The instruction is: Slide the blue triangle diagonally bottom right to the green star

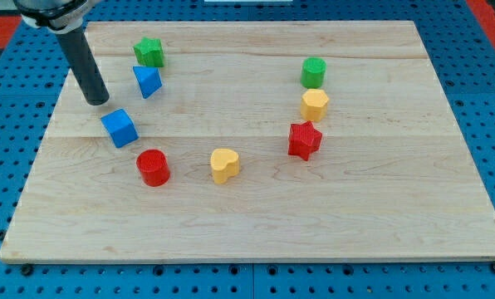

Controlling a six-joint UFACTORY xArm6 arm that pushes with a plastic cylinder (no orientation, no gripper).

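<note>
The blue triangle (pixel 148 80) lies at the board's upper left, just below the green star (pixel 149 51), nearly touching it. My tip (pixel 98 100) rests on the board to the left of the blue triangle and slightly lower, a short gap apart. The tip is to the upper left of the blue cube (pixel 120 128). The rod slants up to the view's top left corner.
A red cylinder (pixel 154 167) and a yellow heart (pixel 224 164) lie at lower centre. On the right stand a green cylinder (pixel 313 72), a yellow hexagon (pixel 314 105) and a red star (pixel 304 139). The wooden board (pixel 372 216) sits on a blue pegboard table.
</note>
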